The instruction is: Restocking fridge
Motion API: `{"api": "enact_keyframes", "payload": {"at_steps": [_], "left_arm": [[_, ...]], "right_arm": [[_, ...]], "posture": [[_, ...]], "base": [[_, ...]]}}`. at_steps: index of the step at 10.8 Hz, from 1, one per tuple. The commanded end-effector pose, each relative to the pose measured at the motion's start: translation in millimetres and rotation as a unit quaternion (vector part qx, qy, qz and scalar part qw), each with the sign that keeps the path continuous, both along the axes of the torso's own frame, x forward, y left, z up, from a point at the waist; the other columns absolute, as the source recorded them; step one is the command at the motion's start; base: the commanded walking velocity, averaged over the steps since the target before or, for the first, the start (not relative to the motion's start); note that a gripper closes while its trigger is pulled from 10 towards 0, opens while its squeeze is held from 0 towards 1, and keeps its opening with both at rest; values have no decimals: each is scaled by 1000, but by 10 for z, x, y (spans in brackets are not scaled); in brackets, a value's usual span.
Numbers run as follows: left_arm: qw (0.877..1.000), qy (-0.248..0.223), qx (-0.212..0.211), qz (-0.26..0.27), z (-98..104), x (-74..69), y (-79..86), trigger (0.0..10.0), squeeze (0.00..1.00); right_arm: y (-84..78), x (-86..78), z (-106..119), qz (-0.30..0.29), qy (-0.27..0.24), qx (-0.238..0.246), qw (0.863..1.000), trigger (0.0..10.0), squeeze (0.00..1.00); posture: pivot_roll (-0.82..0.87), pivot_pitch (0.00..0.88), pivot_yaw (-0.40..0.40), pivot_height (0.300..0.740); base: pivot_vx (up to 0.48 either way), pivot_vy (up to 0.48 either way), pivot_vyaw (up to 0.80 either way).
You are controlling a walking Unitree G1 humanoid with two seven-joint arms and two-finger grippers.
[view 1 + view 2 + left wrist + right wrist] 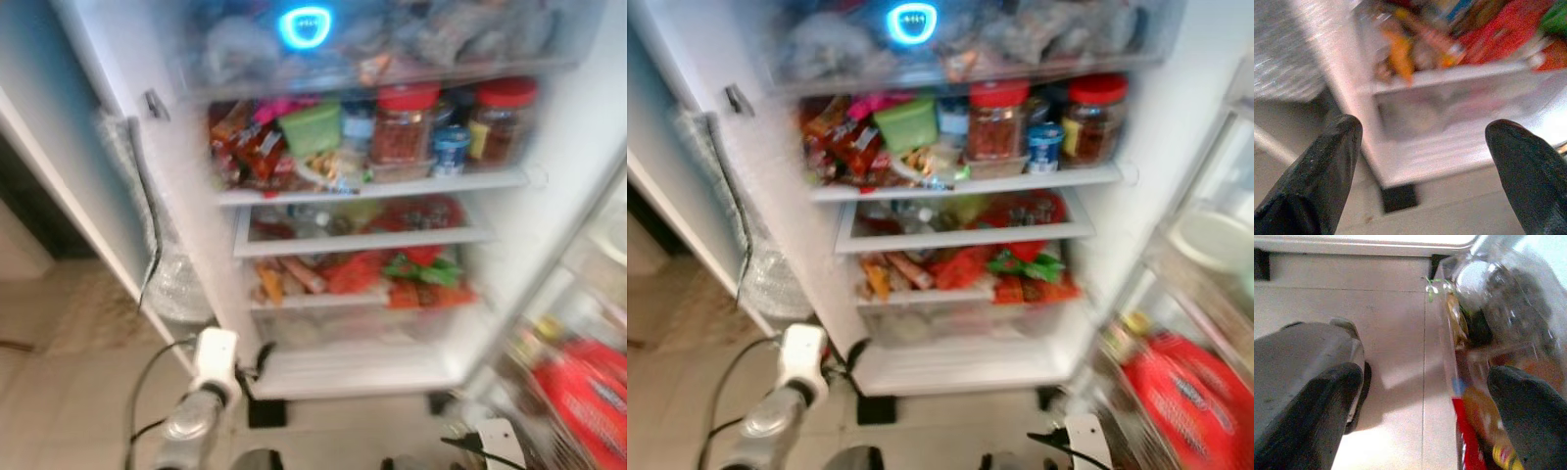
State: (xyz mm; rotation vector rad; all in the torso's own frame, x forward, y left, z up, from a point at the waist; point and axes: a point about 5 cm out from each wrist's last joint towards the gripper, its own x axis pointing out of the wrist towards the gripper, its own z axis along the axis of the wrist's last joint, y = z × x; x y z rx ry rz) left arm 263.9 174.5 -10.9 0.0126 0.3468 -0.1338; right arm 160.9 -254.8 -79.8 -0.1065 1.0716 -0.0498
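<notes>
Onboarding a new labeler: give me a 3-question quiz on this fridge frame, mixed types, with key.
1. True or false: the fridge stands open.
2. Multiple choice: the two jars on the shelf under the blue light have lids that are A) green B) red C) white.
3. Fill in: the left gripper has its fingers ____ and holds nothing, facing the bottom drawer.

Key:
1. True; shelves and the door rack on the robot's right are both exposed.
2. B.
3. Open; the right gripper is open too, over the floor.
</notes>
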Motion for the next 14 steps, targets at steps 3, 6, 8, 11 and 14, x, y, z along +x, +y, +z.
{"api": "enact_keyframes", "payload": {"at_steps": [3, 6, 8, 11, 14], "left_arm": [[995, 87, 24, 41, -217, -178, 231, 10000, 0], [983, 166, 33, 72, -425, -419, 328, 10000, 0], [975, 200, 31, 87, -518, -546, 337, 10000, 0], [968, 235, 35, 86, -617, -694, 309, 10000, 0], [962, 252, 30, 98, -664, -779, 317, 10000, 0]], "right_arm": [[20, -22, -16, -6, 4, 5, 1000, 10000, 0], [20, -31, -20, -6, 5, 6, 1000, 10000, 0], [22, -57, -30, -9, 6, 8, 1000, 10000, 0], [22, -83, -40, -9, 8, 9, 1000, 10000, 0], [17, -100, -45, -23, 2, 9, 1000, 10000, 0]], "posture": [[-148, 0, 83, 660], [-141, 0, 77, 660], [-136, 5, 76, 660], [-140, 16, 77, 660], [-137, 19, 78, 660]], "base": [[0, 150, 0], [0, 480, 0], [0, 480, 0], [0, 480, 0], [0, 480, 0]]}}
